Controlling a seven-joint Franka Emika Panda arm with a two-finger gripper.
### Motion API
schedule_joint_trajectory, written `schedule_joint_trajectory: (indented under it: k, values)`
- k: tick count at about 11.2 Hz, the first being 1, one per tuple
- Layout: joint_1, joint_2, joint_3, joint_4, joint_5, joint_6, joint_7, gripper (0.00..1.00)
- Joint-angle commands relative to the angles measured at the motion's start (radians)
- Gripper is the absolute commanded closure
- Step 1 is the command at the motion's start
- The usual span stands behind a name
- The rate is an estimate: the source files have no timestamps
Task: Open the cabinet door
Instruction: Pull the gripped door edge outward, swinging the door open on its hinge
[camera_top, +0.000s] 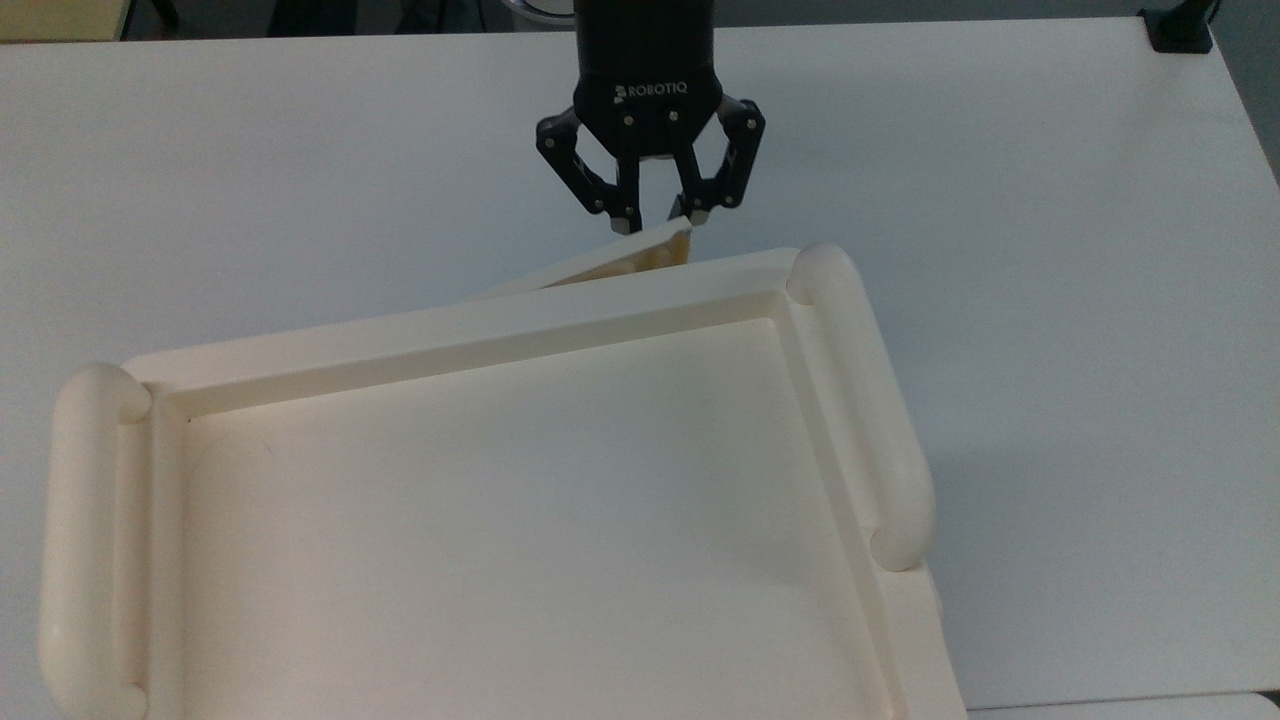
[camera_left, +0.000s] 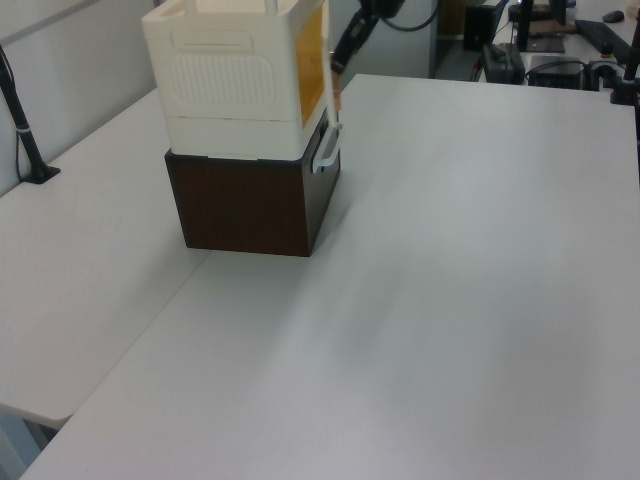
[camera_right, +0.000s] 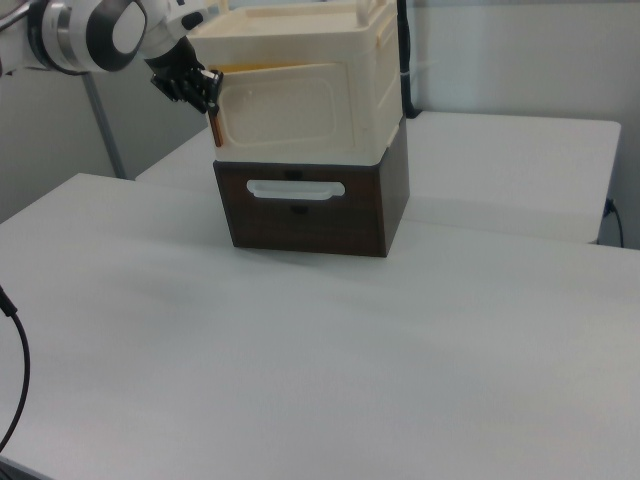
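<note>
The cabinet door (camera_top: 590, 268) is a thin cream panel standing ajar from the cream cabinet, angled out at its free end. My black gripper (camera_top: 660, 220) is at that free end, its fingers closed in on the door's edge. In the left view the gripper (camera_left: 343, 62) reaches down from the upper right to the door (camera_left: 336, 95), seen edge-on, with an amber interior (camera_left: 312, 58) showing behind it. In the right view the gripper (camera_right: 205, 92) holds the left edge of the door (camera_right: 290, 115).
The cabinet's recessed top (camera_top: 480, 330) carries two rounded rails (camera_top: 870, 400). The cream cabinet sits on a dark brown box (camera_left: 245, 205) with a white handle (camera_right: 295, 188). White table (camera_top: 1050, 300) spreads all around. A black cable trails behind the arm.
</note>
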Motion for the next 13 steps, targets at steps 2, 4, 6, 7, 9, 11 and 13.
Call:
schedule_joint_trajectory:
  k: [2, 4, 6, 7, 9, 11, 13]
  values:
    - [-0.119, -0.071, 0.001, -0.053, 0.031, -0.199, -0.223, 0.94]
    - [-0.18, -0.091, -0.002, -0.053, 0.031, -0.29, -0.344, 0.84]
    - [-0.215, -0.123, -0.047, -0.051, 0.031, -0.391, -0.448, 0.6]
    - [-0.222, -0.137, -0.07, -0.051, 0.031, -0.427, -0.488, 0.47]
    - [-0.234, -0.144, -0.128, -0.048, 0.031, -0.473, -0.539, 0.13]
    - [-0.257, -0.152, -0.162, -0.051, 0.027, -0.484, -0.539, 0.0]
    - [-0.296, -0.166, -0.185, -0.048, 0.007, -0.523, -0.516, 0.0]
